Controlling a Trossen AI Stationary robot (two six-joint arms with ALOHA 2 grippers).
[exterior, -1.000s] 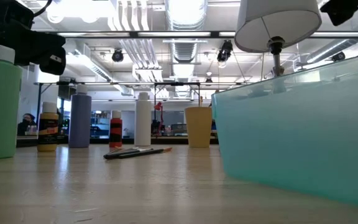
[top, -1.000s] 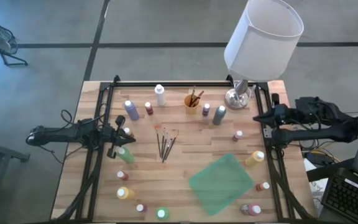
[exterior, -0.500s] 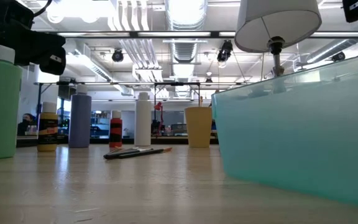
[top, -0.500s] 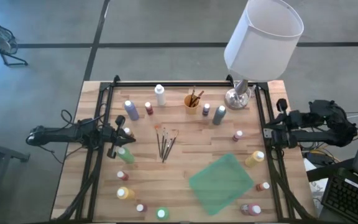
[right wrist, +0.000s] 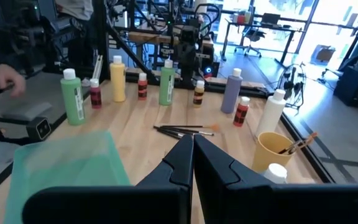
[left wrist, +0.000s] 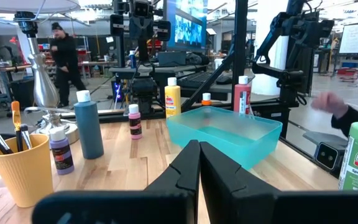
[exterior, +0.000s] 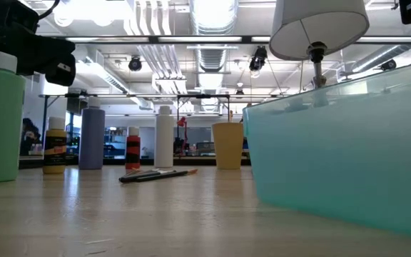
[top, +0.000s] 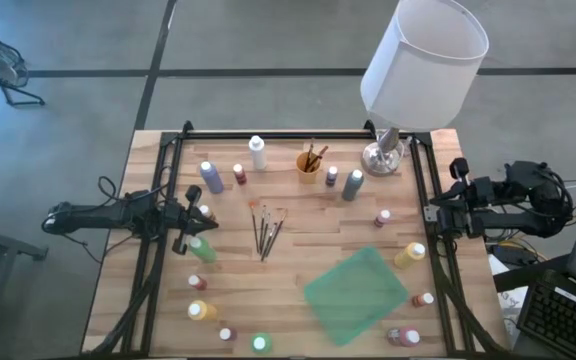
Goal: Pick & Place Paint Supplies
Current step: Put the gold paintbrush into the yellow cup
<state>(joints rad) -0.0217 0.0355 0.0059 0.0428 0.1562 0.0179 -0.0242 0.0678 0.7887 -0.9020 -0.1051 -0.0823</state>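
Note:
Small paint bottles (top: pixel 211 177) in many colours stand upright around the wooden table, most near its edges. Several thin brushes (top: pixel 266 229) lie flat at mid-table, also visible in the right wrist view as brushes (right wrist: pixel 185 129). More brushes stand in a yellow cup (top: pixel 309 163). A translucent green tray (top: pixel 356 292) rests on the near right part. My left gripper (top: pixel 192 222) hovers shut at the left side, between a white-capped bottle (top: pixel 205 212) and a green bottle (top: pixel 201 247). My right gripper (top: pixel 436 211) is shut at the right edge, beyond the rail.
A white-shaded lamp (top: pixel 423 62) on a silver base (top: pixel 382 155) stands at the far right corner. Black rails (top: pixel 158 200) run along the left, right and far sides. People move in the room behind. Bare wood lies between the brushes and the tray.
My right arm has drawn back slightly toward the table's right edge. In the low view it has shifted right, almost out of the picture. The bottles, brushes and tray have kept still.

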